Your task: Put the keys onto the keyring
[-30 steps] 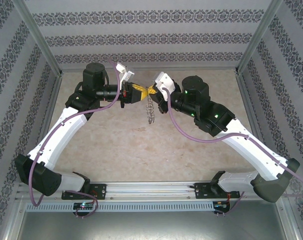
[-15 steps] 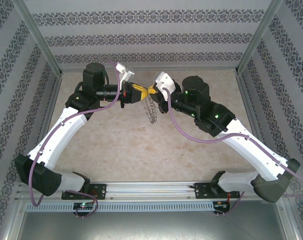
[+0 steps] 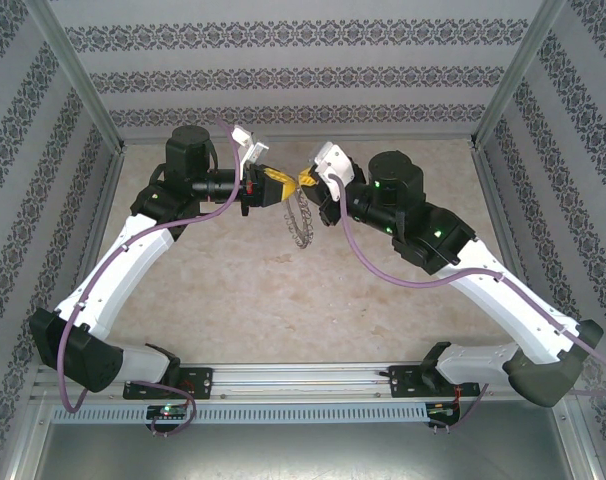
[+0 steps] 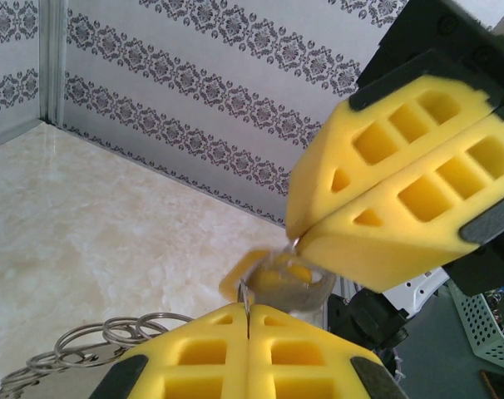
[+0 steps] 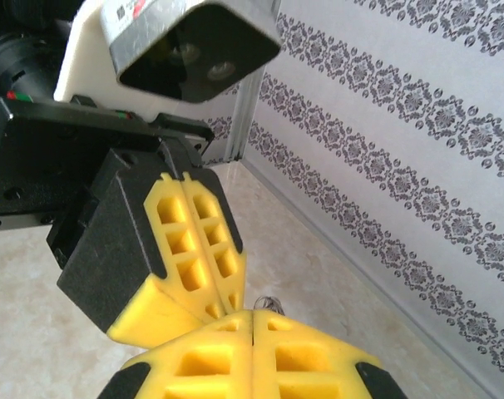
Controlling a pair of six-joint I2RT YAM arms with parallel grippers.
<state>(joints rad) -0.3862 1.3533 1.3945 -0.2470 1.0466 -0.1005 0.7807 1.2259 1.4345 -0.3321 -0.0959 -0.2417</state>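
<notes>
Right end effector point(image 3: 308, 179) drew back slightly from left end effector point(image 3: 276, 187); both shut, keyring point(image 3: 301, 218) dangling.

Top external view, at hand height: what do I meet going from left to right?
left arm's black wrist motor → left hand → right hand → right arm's black wrist motor. The keyring hangs overlapping both hands, so it is left out.

Table point(image 3: 273, 300): beige marbled top, metal rail point(image 3: 303, 376) along near edge, patterned walls point(image 3: 303, 85) on the other three sides.
</notes>
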